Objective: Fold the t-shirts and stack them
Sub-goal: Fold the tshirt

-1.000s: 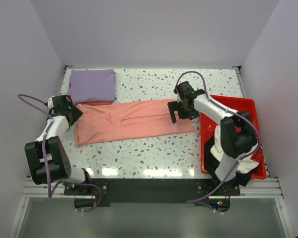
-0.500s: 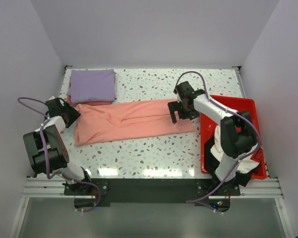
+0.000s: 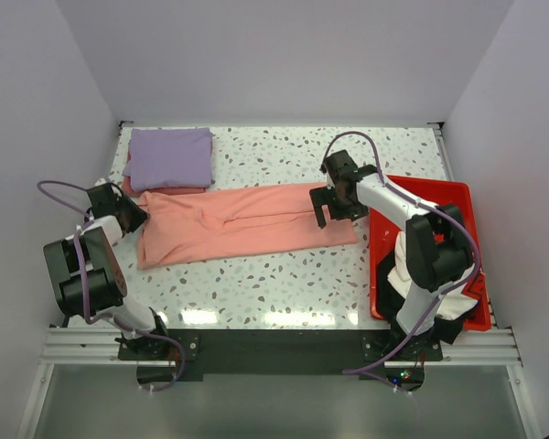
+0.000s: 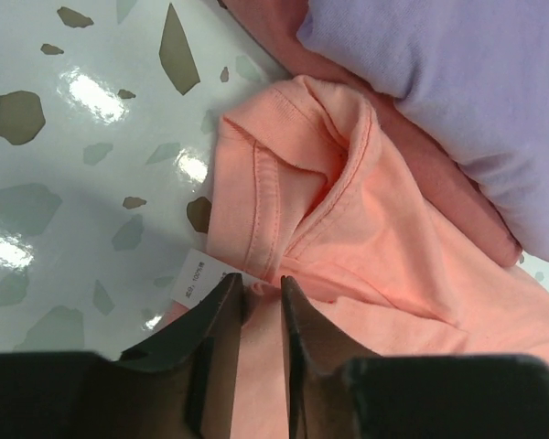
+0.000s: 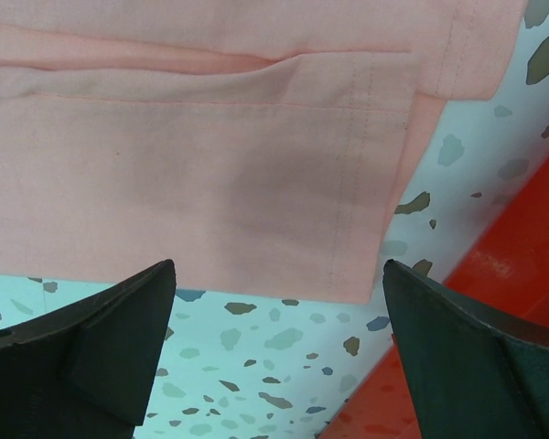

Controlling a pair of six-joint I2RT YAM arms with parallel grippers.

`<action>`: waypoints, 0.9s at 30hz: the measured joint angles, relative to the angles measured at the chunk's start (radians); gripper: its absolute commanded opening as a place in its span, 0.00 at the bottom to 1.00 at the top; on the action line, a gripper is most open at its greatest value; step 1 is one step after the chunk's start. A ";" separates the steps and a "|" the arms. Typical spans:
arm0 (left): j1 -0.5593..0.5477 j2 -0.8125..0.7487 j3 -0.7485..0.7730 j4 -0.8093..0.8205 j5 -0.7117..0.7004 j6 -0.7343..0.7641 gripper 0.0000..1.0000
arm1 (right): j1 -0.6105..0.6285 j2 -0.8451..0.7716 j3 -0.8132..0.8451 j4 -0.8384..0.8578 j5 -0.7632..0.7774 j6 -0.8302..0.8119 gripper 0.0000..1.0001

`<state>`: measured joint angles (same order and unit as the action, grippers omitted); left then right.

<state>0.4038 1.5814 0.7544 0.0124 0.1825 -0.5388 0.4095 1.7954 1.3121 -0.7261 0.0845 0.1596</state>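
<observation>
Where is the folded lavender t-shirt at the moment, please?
In the top view the lavender t-shirt lies at the far left corner of the table, resting on a darker pink folded shirt, just beyond the collar end of the salmon t-shirt.

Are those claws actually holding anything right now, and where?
Right gripper: nothing, open over the hem of the salmon-pink t-shirt. Left gripper: jaws nearly shut around its collar-end edge; firm grip cannot be told.
</observation>
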 measured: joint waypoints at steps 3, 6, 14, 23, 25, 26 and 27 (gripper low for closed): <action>0.000 0.001 0.001 0.000 0.002 0.001 0.05 | 0.000 0.000 0.000 0.000 0.000 0.000 0.99; 0.000 0.004 0.002 0.000 0.005 0.001 0.00 | 0.000 0.000 0.000 -0.001 0.000 0.000 0.99; 0.000 -0.015 0.002 0.001 -0.001 0.001 0.00 | 0.000 0.000 0.000 -0.002 0.000 -0.001 0.99; 0.000 -0.057 0.006 0.034 0.015 -0.001 0.00 | 0.000 0.000 0.000 -0.006 0.000 -0.003 0.99; 0.000 -0.047 0.018 0.036 0.023 -0.001 0.00 | 0.000 0.000 0.000 -0.008 0.001 -0.003 0.99; 0.000 -0.040 0.027 0.036 0.024 -0.001 0.00 | 0.000 0.000 0.000 -0.008 0.002 -0.003 0.99; 0.000 -0.032 0.036 0.039 0.027 -0.001 0.00 | 0.000 0.000 0.000 -0.008 0.002 -0.004 0.99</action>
<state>0.4038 1.5497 0.7902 0.0509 0.2100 -0.5396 0.4095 1.7958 1.3121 -0.7345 0.0868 0.1558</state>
